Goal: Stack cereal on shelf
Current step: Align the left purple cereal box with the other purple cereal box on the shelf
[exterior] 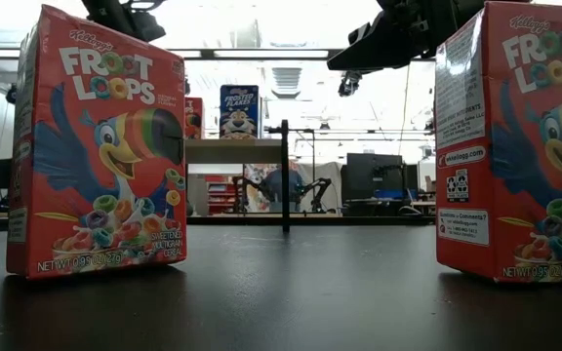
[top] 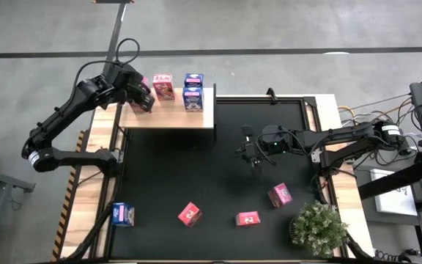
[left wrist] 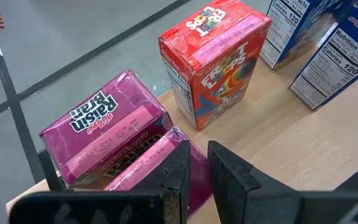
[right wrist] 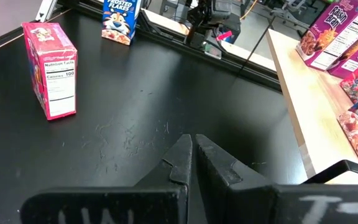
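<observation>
left gripper point(top: 142, 100) at shelf point(top: 168, 117) end, slightly open at pink box point(left wrist: 166, 163) | right gripper point(top: 246, 152) beside shelf, pressed together

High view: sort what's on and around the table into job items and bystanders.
Job items:
- pale wooden shelf with pink Raisin Bran boxes, red Froot Loops box, blue Frosted Flakes boxes
- loose boxes on the black mat: blue, three pink-red

Bystanders:
- green potted plant
- cables
</observation>
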Motion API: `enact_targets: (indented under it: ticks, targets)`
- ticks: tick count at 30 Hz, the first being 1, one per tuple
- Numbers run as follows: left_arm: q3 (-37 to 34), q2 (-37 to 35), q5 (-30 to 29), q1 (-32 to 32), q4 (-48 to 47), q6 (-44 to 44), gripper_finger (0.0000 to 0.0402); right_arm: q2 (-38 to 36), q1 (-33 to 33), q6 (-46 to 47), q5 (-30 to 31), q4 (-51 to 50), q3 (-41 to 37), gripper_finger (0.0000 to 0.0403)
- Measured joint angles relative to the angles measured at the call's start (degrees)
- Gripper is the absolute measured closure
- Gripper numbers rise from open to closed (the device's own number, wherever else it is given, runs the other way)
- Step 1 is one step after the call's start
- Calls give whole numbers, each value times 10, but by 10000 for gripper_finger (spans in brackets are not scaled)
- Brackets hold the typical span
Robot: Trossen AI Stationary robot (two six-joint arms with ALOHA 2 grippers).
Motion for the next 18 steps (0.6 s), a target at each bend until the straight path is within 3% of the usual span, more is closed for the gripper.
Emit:
enact_targets:
  ticks: [18]
  targets:
    - [0, -14, 17, -3, -12, 20, 363, 0, 0, 0, 0, 0, 0, 390]
